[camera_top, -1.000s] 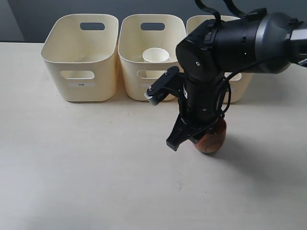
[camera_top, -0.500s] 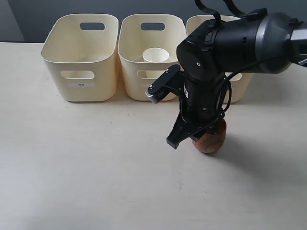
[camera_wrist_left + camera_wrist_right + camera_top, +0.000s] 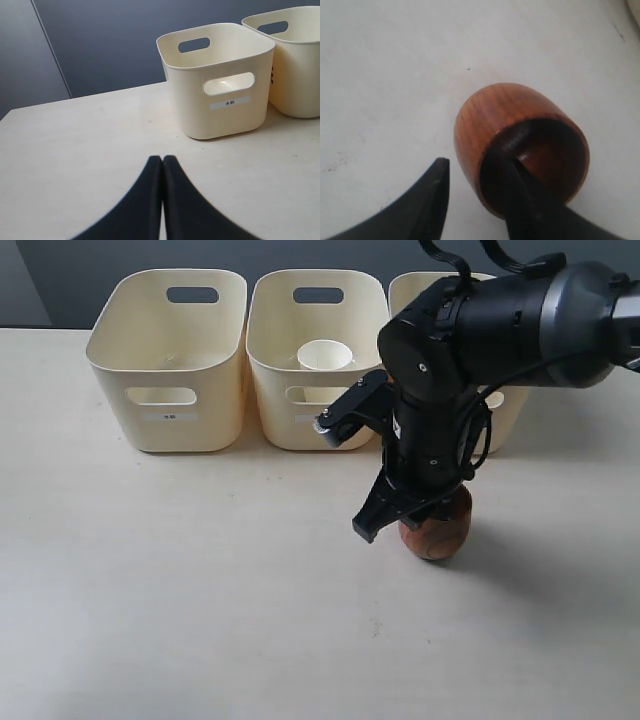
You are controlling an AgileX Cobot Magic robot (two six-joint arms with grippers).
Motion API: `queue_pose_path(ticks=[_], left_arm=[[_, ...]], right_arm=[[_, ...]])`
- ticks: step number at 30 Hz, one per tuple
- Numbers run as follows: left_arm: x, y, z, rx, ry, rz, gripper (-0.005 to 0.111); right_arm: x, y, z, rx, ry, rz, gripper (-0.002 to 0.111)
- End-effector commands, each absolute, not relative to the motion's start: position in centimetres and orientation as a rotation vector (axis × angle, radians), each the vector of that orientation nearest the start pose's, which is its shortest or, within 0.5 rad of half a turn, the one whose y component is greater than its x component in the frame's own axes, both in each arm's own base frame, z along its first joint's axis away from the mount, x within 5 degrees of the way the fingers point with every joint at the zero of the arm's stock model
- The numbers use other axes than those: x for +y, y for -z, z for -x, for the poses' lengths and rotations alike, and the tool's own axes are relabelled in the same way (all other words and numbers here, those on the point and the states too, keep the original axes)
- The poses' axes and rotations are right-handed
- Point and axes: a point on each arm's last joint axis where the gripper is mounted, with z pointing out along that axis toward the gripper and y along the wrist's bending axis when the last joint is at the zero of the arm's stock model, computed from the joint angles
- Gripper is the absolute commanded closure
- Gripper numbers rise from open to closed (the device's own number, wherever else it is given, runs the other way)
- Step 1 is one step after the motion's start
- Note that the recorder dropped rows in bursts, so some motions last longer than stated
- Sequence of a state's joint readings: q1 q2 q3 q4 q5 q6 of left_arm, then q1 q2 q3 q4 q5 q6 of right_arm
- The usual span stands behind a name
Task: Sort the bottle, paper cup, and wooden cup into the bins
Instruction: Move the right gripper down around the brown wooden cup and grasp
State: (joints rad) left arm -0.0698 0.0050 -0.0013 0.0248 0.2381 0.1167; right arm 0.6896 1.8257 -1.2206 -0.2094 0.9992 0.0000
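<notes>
The right fingers (image 3: 472, 197) are still above the wooden cup, not yet gripping it, half-open; a thin grip could slip on lifting.

1. A pale beige, matte table (image 3: 180, 590) carries everything.
2. Three cream plastic bins (image 3: 170, 360) with rounded corners and oval handle cut-outs stand side by side in a row along its far edge.
3. A rounded reddish-brown wooden cup (image 3: 440, 532) sits nearer the front, before the right-hand bin.
</notes>
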Motion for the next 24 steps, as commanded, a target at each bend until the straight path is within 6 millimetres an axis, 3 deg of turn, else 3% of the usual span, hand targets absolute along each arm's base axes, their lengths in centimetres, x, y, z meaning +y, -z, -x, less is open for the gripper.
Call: queue_pose_path(ticks=[1,24], left_arm=[[-0.36,-19.15,-5.53,1.714,-0.051,-0.176,0.107],[-0.36,-19.15,-5.53,1.714,-0.051,-0.176,0.107]], right_arm=[[20.36,-19.18,-27.68,2.795,0.203,1.146,0.073],[20.50,-18.62,-27.67,2.824,0.181,1.135,0.073]])
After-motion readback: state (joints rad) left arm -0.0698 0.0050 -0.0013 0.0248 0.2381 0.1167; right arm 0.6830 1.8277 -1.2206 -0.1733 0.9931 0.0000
